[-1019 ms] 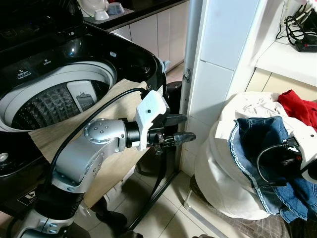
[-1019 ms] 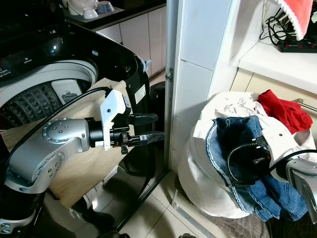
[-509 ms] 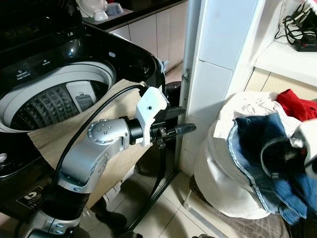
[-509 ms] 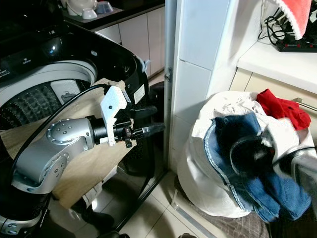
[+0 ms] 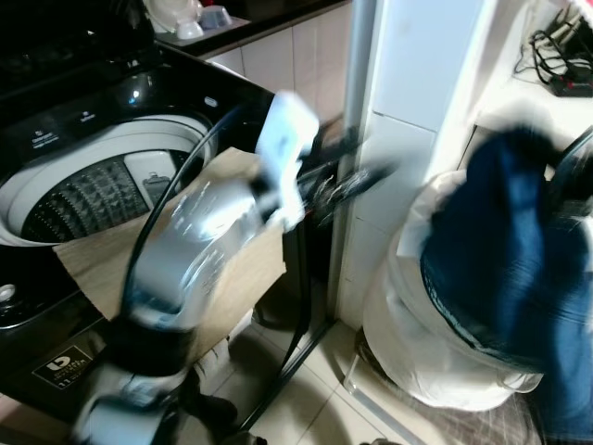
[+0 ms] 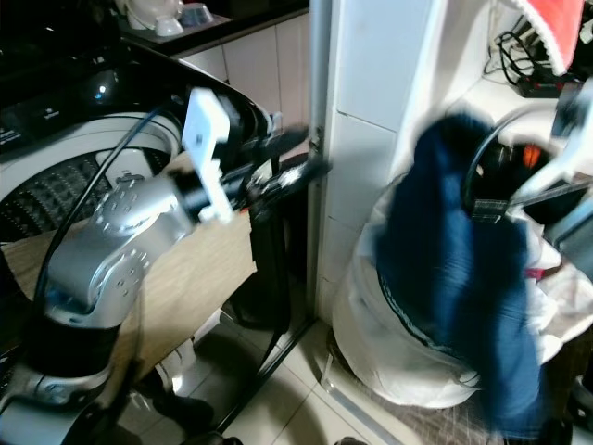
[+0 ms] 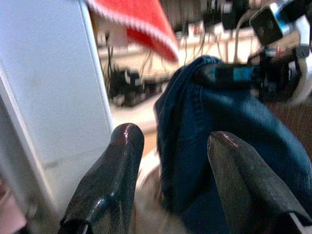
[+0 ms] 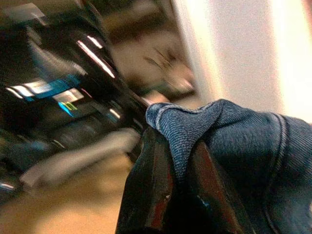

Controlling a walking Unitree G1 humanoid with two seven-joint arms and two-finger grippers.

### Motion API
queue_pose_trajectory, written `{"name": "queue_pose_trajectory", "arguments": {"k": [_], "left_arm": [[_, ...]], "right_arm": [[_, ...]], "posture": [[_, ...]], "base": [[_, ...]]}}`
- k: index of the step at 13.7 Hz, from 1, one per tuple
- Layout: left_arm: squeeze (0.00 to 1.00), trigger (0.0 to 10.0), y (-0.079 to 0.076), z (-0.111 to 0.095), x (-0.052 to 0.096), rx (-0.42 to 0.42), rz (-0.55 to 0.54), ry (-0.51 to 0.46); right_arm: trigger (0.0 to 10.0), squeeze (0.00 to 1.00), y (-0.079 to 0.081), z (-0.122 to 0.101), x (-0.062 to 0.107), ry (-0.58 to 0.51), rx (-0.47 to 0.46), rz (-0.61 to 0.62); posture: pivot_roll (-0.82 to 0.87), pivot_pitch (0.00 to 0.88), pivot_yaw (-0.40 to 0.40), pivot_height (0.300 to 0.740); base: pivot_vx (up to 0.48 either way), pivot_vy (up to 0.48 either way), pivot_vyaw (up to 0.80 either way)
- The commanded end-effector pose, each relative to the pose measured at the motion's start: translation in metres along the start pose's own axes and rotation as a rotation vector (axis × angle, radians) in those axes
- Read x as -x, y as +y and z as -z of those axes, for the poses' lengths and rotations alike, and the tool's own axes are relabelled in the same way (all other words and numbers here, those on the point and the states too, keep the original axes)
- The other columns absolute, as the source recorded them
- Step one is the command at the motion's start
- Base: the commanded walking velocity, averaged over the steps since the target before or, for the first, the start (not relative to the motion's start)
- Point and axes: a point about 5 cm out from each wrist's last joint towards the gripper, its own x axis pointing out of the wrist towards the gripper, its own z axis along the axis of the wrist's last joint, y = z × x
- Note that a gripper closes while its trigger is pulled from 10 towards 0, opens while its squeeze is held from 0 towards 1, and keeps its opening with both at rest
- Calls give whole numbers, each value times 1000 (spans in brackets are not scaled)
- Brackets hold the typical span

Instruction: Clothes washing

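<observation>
Lifting jeans (image 6: 454,278) clear of laundry bag (image 6: 371,343) | R gripper (image 8: 178,161) pinching denim fold, fabric hanging above bag | L gripper (image 7: 170,161) fingers wide, empty, near jeans | advice: raise hem clear, carry to washer drum (image 5: 93,185)

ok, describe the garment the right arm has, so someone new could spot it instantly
Start at the white laundry bag on the floor, right of the black top-loading washer. Hanging above the bag is a dark blue denim garment, pinched at its top fold in the right gripper jaws. It is the one blue piece lifted clear; the cloth under it in the bag is white.
</observation>
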Motion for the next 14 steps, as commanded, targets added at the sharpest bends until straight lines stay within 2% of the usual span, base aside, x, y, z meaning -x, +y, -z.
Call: {"name": "queue_pose_trajectory", "arguments": {"k": [1, 2, 4, 6, 7, 8, 9, 10, 14], "left_arm": [[1000, 10000, -7, -13, -10, 26, 39, -59], [1000, 10000, -21, -14, -22, 46, 109, -72], [1000, 10000, -33, 4, -33, 35, 109, -7], [1000, 10000, -32, 17, -36, -32, 69, 69], [478, 10000, -32, 19, -38, 6, 54, 46], [0, 10000, -37, 18, -38, 60, 84, 12], [0, 10000, -40, 20, -38, 67, 92, 6], [0, 0, -37, 25, -40, 37, 54, 28], [0, 0, -30, 25, -35, 39, 42, 27]], "right_arm": [[0, 0, 15, -8, -8, -59, -42, -90], [0, 0, 24, -11, -17, -108, -106, -144], [0, 0, 34, -16, -29, -193, -230, -181], [0, 0, 40, -14, -32, -176, -240, -191], [0, 0, 44, -10, -34, -141, -230, -195], [0, 0, 46, -10, -34, -141, -241, -196], [0, 0, 47, -10, -34, -142, -249, -194], [0, 0, 49, -9, -34, -130, -242, -195], [0, 0, 49, -7, -33, -108, -241, -184]], "posture": [[-137, 0, 41, 740], [-136, 0, 39, 740], [-144, 0, 43, 740], [-142, 0, 40, 740], [-141, 0, 39, 740], [-141, 0, 40, 740], [-141, 0, 40, 740], [-144, 0, 42, 740], [-144, 0, 40, 740]], "base": [[0, 0, 0], [0, 0, 0], [0, 0, 0], [0, 0, 0], [0, 0, 0], [0, 0, 0], [0, 0, 0], [0, 0, 0], [0, 0, 0]]}}
